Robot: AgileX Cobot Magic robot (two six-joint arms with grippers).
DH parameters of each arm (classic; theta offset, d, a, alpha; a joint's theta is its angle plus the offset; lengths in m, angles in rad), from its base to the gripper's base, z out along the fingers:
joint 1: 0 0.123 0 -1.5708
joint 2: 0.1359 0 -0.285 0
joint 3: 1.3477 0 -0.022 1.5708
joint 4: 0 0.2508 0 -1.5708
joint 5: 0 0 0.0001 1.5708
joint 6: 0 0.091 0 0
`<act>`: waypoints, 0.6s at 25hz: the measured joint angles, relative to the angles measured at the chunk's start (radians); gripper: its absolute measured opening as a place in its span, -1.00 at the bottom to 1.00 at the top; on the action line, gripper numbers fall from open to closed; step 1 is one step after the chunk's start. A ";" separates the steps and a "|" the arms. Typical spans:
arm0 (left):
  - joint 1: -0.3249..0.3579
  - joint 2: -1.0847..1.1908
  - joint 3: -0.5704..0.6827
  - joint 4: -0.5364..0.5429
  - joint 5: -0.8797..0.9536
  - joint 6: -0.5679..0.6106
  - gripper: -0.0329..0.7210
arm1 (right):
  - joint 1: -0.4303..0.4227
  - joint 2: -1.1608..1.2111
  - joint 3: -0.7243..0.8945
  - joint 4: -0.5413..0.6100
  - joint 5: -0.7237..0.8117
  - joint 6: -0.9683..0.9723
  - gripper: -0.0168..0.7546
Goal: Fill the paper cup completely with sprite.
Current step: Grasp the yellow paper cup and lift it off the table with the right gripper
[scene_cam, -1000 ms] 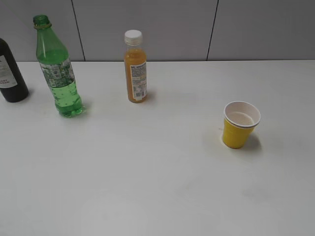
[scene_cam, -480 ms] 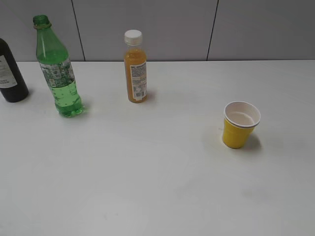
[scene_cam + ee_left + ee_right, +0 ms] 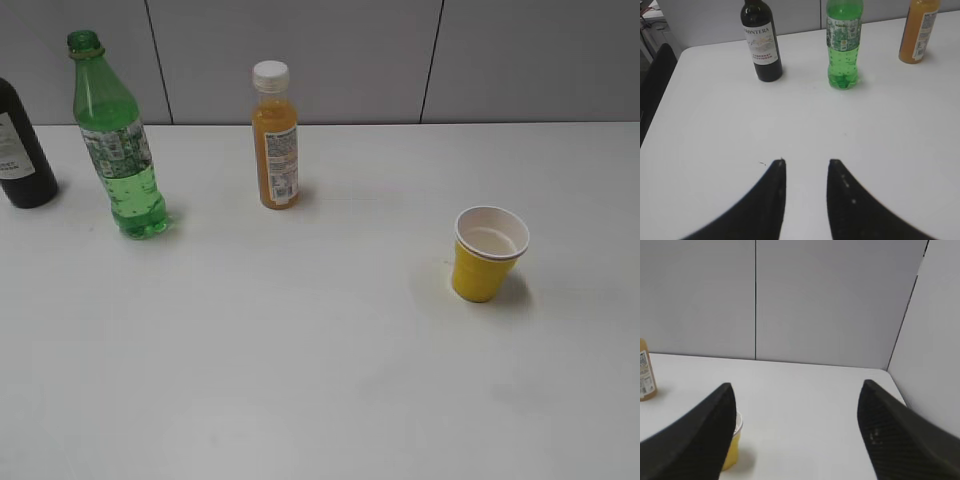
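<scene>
The yellow paper cup point(image 3: 487, 254) stands upright on the right of the white table, white inside. In the right wrist view the paper cup point(image 3: 733, 450) is partly hidden behind the left finger. The sprite, a green bottle point(image 3: 116, 140) with a green cap, stands at the far left; it also shows in the left wrist view point(image 3: 843, 42). My left gripper point(image 3: 806, 162) is open and empty over bare table, well short of the sprite. My right gripper point(image 3: 796, 387) is wide open and empty, with the cup just beside its left finger. Neither gripper shows in the exterior view.
An orange juice bottle point(image 3: 275, 138) with a white cap stands at the back middle. A dark bottle point(image 3: 22, 148) with a white label stands at the far left edge, next to the sprite. Grey wall panels point(image 3: 300, 50) close the back, and another panel point(image 3: 940, 335) stands at the right.
</scene>
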 joint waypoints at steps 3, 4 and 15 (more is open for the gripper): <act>0.000 0.000 0.000 0.000 0.000 0.000 -0.31 | 0.000 0.063 0.000 -0.002 -0.075 0.000 0.56; 0.000 0.000 0.000 0.000 0.000 0.000 -0.31 | 0.000 0.086 0.000 -0.002 -0.102 0.000 0.56; 0.000 0.000 0.000 0.000 0.000 0.000 -0.31 | 0.000 0.351 0.000 -0.004 -0.436 0.000 0.56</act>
